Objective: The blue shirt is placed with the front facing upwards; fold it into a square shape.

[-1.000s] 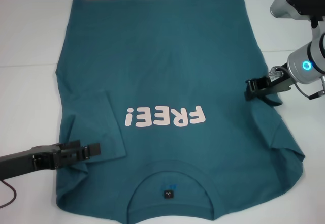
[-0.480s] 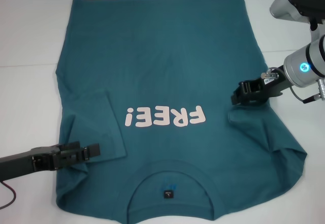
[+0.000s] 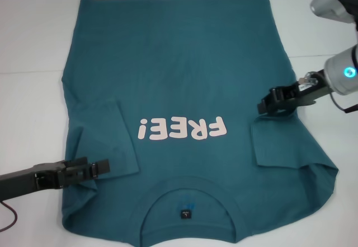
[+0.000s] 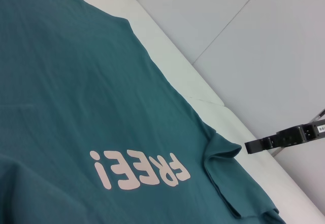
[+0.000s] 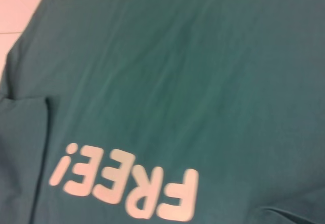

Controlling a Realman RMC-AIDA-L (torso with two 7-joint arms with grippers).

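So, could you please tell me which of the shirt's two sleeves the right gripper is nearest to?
The sleeve folded in on the blue shirt's right side: the right gripper hovers just above it, while the other sleeve lies by the left gripper.

Blue shirt (image 3: 184,84) spread flat on white table (image 3: 28,40), filling most of frame; collar at bottom edge, hem at top. Pink "FREE!" print (image 3: 183,129) reads upside down, centre frame. Both sleeves folded inward over body: one at lower left, one at lower right. Left gripper (image 3: 100,167) lower left, over folded sleeve edge. Right gripper (image 3: 267,105) right of centre, just above right sleeve fold; fingers part open, hold nothing.
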